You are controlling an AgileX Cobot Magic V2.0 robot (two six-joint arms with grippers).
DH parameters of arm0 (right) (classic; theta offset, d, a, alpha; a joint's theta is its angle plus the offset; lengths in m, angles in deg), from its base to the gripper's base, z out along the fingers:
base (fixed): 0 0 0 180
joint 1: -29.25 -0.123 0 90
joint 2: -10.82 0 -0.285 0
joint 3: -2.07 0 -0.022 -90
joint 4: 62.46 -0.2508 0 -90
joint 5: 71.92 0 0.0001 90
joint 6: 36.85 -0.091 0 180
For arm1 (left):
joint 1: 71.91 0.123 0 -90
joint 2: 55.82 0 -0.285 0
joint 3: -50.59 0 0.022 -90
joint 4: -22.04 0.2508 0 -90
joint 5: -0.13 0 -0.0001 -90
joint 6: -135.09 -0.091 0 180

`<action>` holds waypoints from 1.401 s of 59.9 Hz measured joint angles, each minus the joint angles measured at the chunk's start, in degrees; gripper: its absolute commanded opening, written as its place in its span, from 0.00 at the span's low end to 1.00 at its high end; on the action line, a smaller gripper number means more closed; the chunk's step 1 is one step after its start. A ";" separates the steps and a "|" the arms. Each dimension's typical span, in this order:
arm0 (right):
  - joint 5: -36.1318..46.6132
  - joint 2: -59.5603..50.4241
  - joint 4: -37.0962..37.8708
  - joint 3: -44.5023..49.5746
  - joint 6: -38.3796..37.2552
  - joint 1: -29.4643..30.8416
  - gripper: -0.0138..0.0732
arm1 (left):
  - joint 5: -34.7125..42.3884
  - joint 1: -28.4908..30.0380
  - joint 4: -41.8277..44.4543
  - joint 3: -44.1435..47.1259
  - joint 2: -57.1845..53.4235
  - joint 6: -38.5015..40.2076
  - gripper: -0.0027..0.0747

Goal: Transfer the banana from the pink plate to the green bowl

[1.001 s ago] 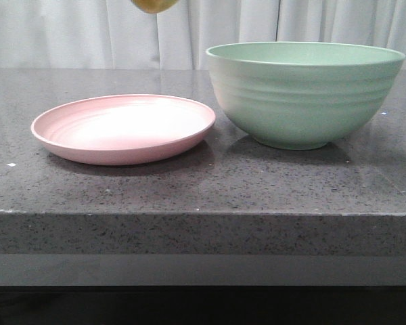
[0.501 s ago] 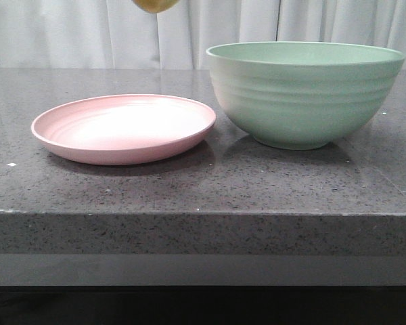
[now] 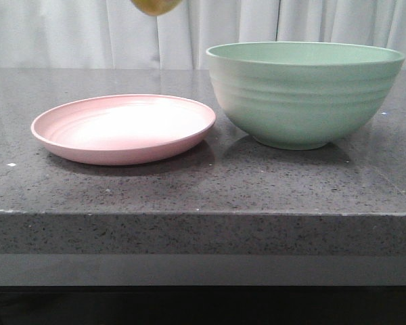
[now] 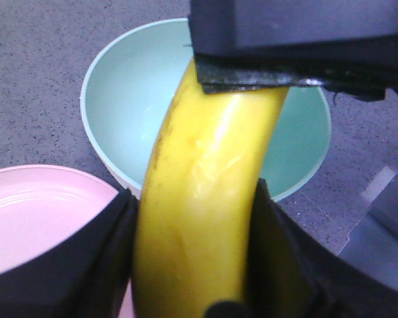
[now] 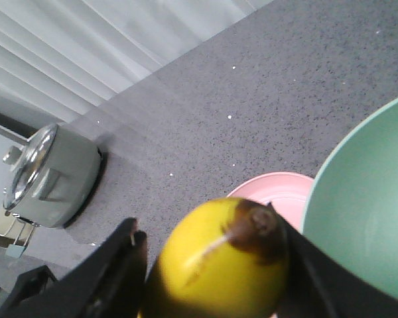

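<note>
The yellow banana [image 3: 154, 6] hangs high above the table, between the pink plate [image 3: 61, 145] and the green bowl [image 3: 304, 95]; only its lower end shows at the top of the front view. My left gripper [image 4: 194, 199] is shut on the banana [image 4: 205, 172] at mid-length. My right gripper [image 5: 205, 232] is closed around its dark-tipped end [image 5: 219, 265], and its finger [image 4: 285, 40] lies across the banana in the left wrist view. The plate [image 4: 40, 212] and the bowl [image 4: 126, 112] are both empty below.
The dark speckled stone table has its front edge [image 3: 203, 213] near the camera. A lidded metal pot [image 5: 46, 175] stands on the counter far from the dishes. A white curtain [image 3: 68, 34] hangs behind the table.
The banana's end at the top of the front view has dropped a few pixels. The plate and the bowl have not moved.
</note>
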 measured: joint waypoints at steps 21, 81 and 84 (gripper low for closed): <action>0.10 0.00 -0.08 0.01 -0.14 0.00 0.16 | 0.00 0.00 0.00 0.00 0.00 0.00 0.61; 10.37 3.95 1.52 -3.49 14.12 10.61 0.16 | 1.23 0.00 0.00 0.00 0.00 0.00 0.74; 10.37 4.87 2.59 -3.58 15.32 10.73 0.16 | 1.23 0.00 0.00 0.00 0.00 0.00 0.74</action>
